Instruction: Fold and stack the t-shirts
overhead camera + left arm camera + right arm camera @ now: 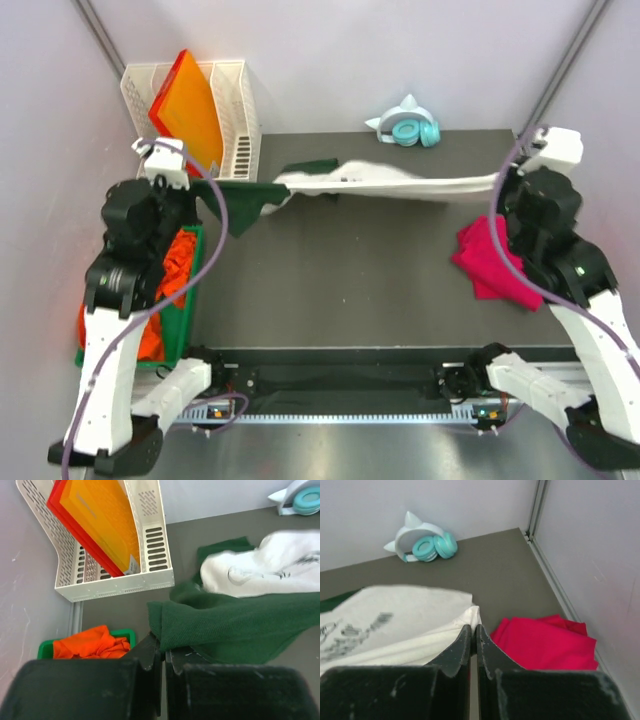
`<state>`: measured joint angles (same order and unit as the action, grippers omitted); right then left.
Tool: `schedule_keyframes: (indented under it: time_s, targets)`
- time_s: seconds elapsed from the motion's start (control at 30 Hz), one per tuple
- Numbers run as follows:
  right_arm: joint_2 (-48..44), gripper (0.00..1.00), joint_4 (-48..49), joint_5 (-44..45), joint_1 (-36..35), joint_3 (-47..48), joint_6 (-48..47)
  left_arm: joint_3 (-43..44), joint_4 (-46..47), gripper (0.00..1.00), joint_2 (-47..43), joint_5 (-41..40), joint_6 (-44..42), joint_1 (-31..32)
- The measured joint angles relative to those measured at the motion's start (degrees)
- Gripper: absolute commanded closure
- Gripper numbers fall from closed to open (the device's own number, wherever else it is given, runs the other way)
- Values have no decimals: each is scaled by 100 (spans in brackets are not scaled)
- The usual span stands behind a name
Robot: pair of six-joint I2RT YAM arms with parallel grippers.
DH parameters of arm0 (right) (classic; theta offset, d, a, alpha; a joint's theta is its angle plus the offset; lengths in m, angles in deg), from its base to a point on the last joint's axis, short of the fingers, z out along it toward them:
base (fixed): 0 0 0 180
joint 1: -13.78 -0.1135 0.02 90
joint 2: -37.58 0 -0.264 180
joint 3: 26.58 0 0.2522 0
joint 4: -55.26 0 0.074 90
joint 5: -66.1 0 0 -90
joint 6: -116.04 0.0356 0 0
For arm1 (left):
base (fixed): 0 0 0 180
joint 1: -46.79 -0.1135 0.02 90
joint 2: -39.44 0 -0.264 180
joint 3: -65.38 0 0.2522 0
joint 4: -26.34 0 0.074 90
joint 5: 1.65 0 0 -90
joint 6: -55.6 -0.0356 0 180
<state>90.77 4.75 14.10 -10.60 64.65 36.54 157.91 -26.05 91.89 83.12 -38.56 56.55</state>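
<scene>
Step in hand, as I judged it: spreading a garment out, ahead of any fold. My left gripper (162,649) was pinched down on a corner of the green cloth (235,625), jaws nearly together with fabric between them. My right gripper (474,631) was closed the same way on the edge of its white part. The two fabrics ran as one taut band across the far part of the table (340,290), lifted off it, the white meeting the green near the left end. They were joined, one shirt. Both arms were reached forward and spread apart, wrists toward opposite sides, left one just in front of the file rack (240,110), right one beyond the red t-shirt (488,262), which lay folded on the table's right side. An orange garment (168,275) sat bunched in the green bin (188,300) at left. Headphones (405,130) stood at the back edge, apart from the work. Next move, in my estimate: lower both ends together to lay the cloth flat on the bare middle, keeping tension even so it lands without wrinkles, then fold the shirt. Risk noted: the white slipping off the green during the drop.
</scene>
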Motion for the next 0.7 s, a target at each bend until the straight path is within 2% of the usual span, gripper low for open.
schedule_keyframes:
  time_s: [0.1,0.2,0.27,0.33,0.47,0.57,0.7]
  targets:
    - [-442,100,-345,81,-44,153,-2,216,-492,100,-452,101,4,2]
    - [-542,100,-538,101,-68,811,-24,951,-872,100,-501,184,0,13]
    - [-514,100,-527,94,-76,1360,-46,1587,-874,100,-396,240,-4,20]
    - [-479,100,-446,72,-76,1639,-50,1869,-750,100,-308,273,-39,22]
    - [-278,100,-199,107,-74,1626,-76,1836,-535,100,-52,232,-94,20]
    - [15,100,26,164,-37,1241,-98,1440,-184,100,275,120,-155,17]
    - [852,100,249,-140,479,798,-63,938,295,100,1108,-35,-205,9]
